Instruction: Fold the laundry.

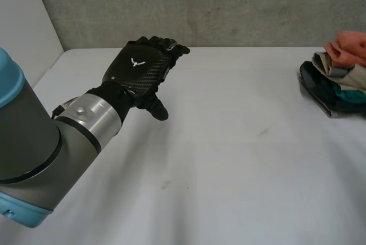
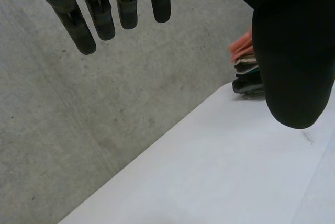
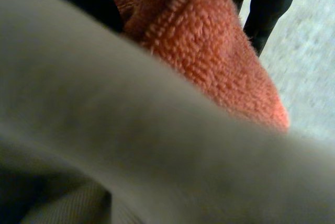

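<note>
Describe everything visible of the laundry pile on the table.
The laundry pile is a loose stack: an orange terry cloth on top, beige and grey pieces under it, dark teal and black ones at the bottom. It sits at the right edge of the white table. The right hand is close against the orange cloth.

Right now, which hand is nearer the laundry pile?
Right. The right hand is at the laundry pile, the orange towel under its palm; the left hand hovers open over the table, well apart from it.
</note>
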Robot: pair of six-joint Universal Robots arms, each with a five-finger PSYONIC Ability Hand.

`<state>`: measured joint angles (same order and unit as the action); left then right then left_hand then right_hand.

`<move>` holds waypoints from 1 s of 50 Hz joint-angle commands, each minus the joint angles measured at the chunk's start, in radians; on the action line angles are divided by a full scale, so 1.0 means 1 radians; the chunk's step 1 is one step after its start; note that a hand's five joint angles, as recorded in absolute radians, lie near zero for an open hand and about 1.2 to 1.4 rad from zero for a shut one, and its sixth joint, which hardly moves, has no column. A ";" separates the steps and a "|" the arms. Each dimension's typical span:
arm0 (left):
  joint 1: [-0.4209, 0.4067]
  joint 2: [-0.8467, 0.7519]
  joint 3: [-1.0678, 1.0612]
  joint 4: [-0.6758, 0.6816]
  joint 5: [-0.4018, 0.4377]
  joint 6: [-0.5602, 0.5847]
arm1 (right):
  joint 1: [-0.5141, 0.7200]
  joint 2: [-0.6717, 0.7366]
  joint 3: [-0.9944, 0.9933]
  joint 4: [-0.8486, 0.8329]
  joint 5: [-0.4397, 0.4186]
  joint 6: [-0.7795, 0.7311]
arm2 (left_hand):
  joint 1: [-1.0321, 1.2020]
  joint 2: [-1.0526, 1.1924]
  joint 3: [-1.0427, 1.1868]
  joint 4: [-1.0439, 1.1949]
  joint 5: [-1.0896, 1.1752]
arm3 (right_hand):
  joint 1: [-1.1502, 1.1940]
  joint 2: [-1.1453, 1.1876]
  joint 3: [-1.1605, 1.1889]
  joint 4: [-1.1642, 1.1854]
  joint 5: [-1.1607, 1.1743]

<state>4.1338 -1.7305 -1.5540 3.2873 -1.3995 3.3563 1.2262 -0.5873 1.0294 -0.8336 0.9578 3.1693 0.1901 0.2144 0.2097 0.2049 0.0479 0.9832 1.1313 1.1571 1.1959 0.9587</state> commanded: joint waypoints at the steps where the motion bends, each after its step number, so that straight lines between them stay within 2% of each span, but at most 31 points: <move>1: -0.006 0.000 0.000 0.000 0.001 0.002 | -0.051 -0.008 0.055 -0.027 -0.051 0.000 | 0.023 -0.001 0.004 0.009 -0.009 | 0.413 0.265 0.239 0.200 0.263; 6: -0.021 0.002 0.006 0.000 0.001 0.002 | -0.056 -0.048 0.060 -0.036 -0.057 0.006 | 0.023 -0.001 0.004 0.009 -0.009 | 0.413 0.265 0.239 0.200 0.263; 9: -0.027 0.002 0.009 0.002 0.001 0.003 | -0.060 -0.101 0.073 -0.019 -0.042 0.006 | 0.023 -0.001 0.004 0.009 -0.009 | -0.218 -0.366 -0.392 -0.430 -0.368; 10: -0.029 0.003 0.012 0.003 0.001 0.003 | -0.060 -0.139 0.090 -0.004 -0.031 0.008 | 0.023 -0.001 0.004 0.009 -0.009 | -0.624 -0.772 -0.798 -0.837 -0.774; 11: -0.029 0.003 0.012 0.005 0.001 0.005 | -0.060 -0.160 0.099 0.010 -0.024 0.006 | 0.023 -0.001 0.004 0.009 -0.009 | -0.771 -0.919 -0.944 -0.983 -0.921; 12: -0.030 0.003 0.012 0.005 0.001 0.003 | -0.062 -0.196 0.116 0.043 -0.010 0.006 | 0.023 -0.001 0.004 0.009 -0.009 | -0.809 -0.957 -0.983 -1.021 -0.959; 21: -0.030 0.008 0.012 0.005 0.001 0.003 | -0.080 -0.331 0.143 0.323 0.006 -0.035 | 0.023 -0.001 0.004 0.009 -0.009 | -0.809 -0.957 -0.983 -1.021 -0.959; 25: -0.030 0.012 0.011 0.003 -0.001 0.003 | -0.137 -0.384 0.156 0.459 0.018 -0.133 | 0.018 -0.007 -0.002 0.003 -0.015 | -0.809 -0.957 -0.983 -1.021 -0.959; 28: -0.030 0.015 0.008 0.003 -0.001 0.002 | -0.183 -0.433 0.164 0.588 0.062 -0.245 | 0.015 -0.010 -0.005 0.000 -0.018 | -0.809 -0.957 -0.983 -1.021 -0.959; 31: -0.032 0.017 0.006 0.003 -0.001 0.002 | -0.243 -0.453 0.150 0.682 0.195 -0.374 | 0.015 -0.010 -0.005 0.000 -0.018 | -0.809 -0.957 -0.983 -1.021 -0.959; 32: -0.032 0.017 0.006 0.003 -0.001 0.000 | -0.276 -0.460 0.144 0.705 0.294 -0.446 | 0.015 -0.010 -0.005 0.000 -0.018 | -0.809 -0.957 -0.983 -1.021 -0.959; 33: -0.032 0.020 0.009 0.003 -0.001 0.000 | -0.289 -0.462 0.140 0.706 0.344 -0.484 | 0.012 -0.013 -0.008 -0.003 -0.021 | -0.809 -0.957 -0.983 -1.021 -0.959; 34: -0.032 0.022 0.011 0.003 -0.003 -0.002 | -0.303 -0.471 0.126 0.699 0.434 -0.553 | 0.012 -0.013 -0.008 -0.003 -0.021 | -0.809 -0.957 -0.983 -1.021 -0.959; 36: -0.030 0.038 0.017 0.000 -0.004 -0.003 | -0.307 -0.486 0.113 0.676 0.508 -0.604 | 0.012 -0.013 -0.008 -0.003 -0.021 | -0.809 -0.957 -0.983 -1.021 -0.959; 38: -0.029 0.057 0.023 0.002 -0.006 -0.003 | -0.297 -0.503 0.115 0.609 0.544 -0.638 | 0.012 -0.013 -0.008 -0.003 -0.021 | -0.809 -0.957 -0.983 -1.021 -0.959; 40: -0.027 0.069 0.031 0.002 -0.009 -0.005 | -0.275 -0.522 0.121 0.564 0.536 -0.618 | 0.012 -0.013 -0.008 -0.003 -0.021 | -0.809 -0.957 -0.983 -1.021 -0.959; 44: -0.021 0.103 0.057 -0.002 -0.019 -0.031 | -0.176 -0.620 0.173 0.519 0.503 -0.481 | 0.012 -0.013 -0.008 -0.003 -0.021 | -0.809 -0.957 -0.983 -1.021 -0.959; 45: -0.017 0.115 0.061 -0.003 -0.029 -0.052 | -0.139 -0.679 0.213 0.515 0.484 -0.404 | 0.012 -0.013 -0.008 -0.003 -0.021 | -0.809 -0.957 -0.983 -1.021 -0.959; 48: 0.000 0.140 0.066 -0.005 -0.062 -0.089 | -0.088 -0.768 0.279 0.515 0.441 -0.300 | 0.012 -0.013 -0.008 -0.003 -0.021 | -0.809 -0.957 -0.983 -1.021 -0.959; 50: 0.032 0.163 0.066 -0.005 -0.111 -0.116 | -0.021 -0.851 0.352 0.515 0.383 -0.217 | 0.015 -0.010 -0.005 0.000 -0.018 | -0.809 -0.957 -0.983 -1.021 -0.959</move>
<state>4.1174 -1.6210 -1.4985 3.2853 -1.4301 3.3110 1.0582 -1.2422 1.2279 -0.3065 1.4612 2.7147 0.1901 0.2159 0.2052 0.2012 0.0479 0.2335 0.2108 0.2167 0.2141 0.0452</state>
